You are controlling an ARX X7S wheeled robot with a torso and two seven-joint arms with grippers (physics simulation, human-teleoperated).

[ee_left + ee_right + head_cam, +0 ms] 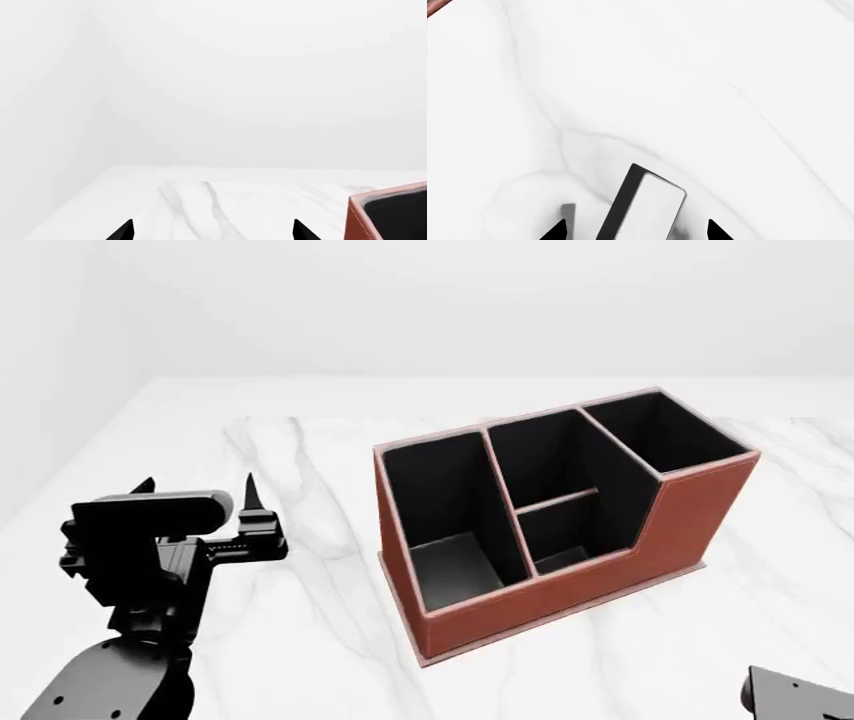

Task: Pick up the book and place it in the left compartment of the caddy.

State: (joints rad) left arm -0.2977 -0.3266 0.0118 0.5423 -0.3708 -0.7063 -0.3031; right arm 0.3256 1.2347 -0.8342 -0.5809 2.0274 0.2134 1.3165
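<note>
Right wrist view: the book (642, 207) stands between the two black fingertips of the right gripper (636, 231), black cover on one side, white page edge facing the camera. It is tilted, not upright, its upper end leaning across toward one fingertip. The fingertips (555, 232) stand apart on either side of the book, with a visible gap of marble showing between each tip and the book where they enter the frame; actual contact lower down is out of frame, so I cannot tell whether the book is clamped. A small grey shadow or mark lies just beside one tip. The white marble table (694, 75) fills the rest of the frame.

Head view: the caddy (561, 530) sits on the table, reddish-brown outside, black inside, taller end to the right rear. The left compartment (447, 520) runs the full depth, and no book shows in it. The book itself is not seen in this view. Only a dark corner of the right arm (798, 698) shows at the lower right edge.

Left gripper (200, 490): fingers spread apart, holding nothing, well to the left of the caddy. The left wrist view confirms this: two tips (123, 231) apart over bare marble, with a caddy corner at the frame edge.
</note>
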